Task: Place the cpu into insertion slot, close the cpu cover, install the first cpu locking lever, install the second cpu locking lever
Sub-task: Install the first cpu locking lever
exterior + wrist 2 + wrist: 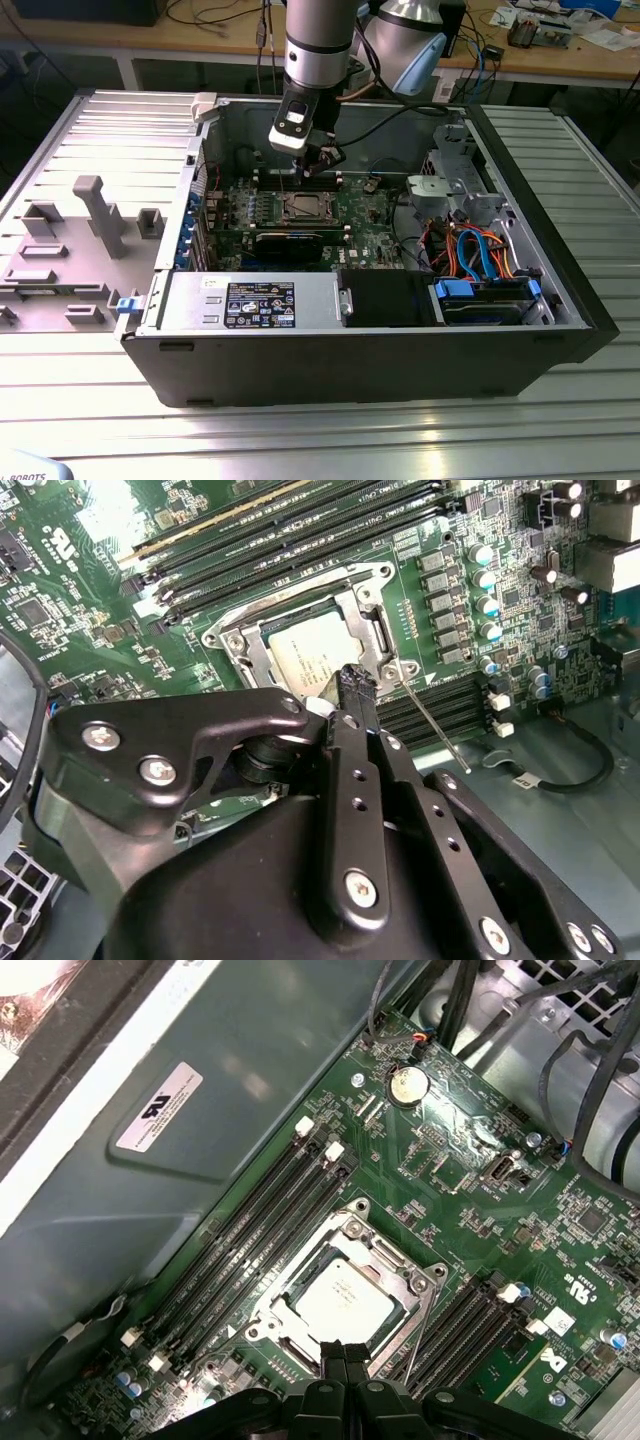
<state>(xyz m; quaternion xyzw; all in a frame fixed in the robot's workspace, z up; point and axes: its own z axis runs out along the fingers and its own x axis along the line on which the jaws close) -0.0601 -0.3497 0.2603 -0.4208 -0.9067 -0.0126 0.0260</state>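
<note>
- The end effector (345, 1352) hangs low over the socket area inside the open computer case (400, 350), which lies on the ribbed metal surface (580, 420). Its two black fingers are pressed together with nothing between them, and the tips sit just beside the near edge of the socket.
- The cpu (345, 1300) lies flat in the insertion slot (305, 207) on the green motherboard (470, 1160). In both wrist views its dull silver top shows through the square window.
- The cpu cover (372, 630) appears to lie down over the chip, framing it on all sides. Whether it is fully seated I cannot tell.
- A thin wire locking lever (430, 720) runs along one side of the socket, next to the memory slots (470, 1330). It looks unlatched, with its free end standing away from the frame. I cannot make out the state of the other lever.
- Handling, as a judgement: the chip is light, rigid and fragile underneath, so it is better left alone where it sits. The cover is thin sheet metal, stiff but easy to bend, and would take pressure best on its flat rim, not over the window.
- The lever is springy steel wire, smooth and narrow, and would likely slip off a fingertip. Its bent free end seems the best purchase, since leverage is greatest there.
</note>
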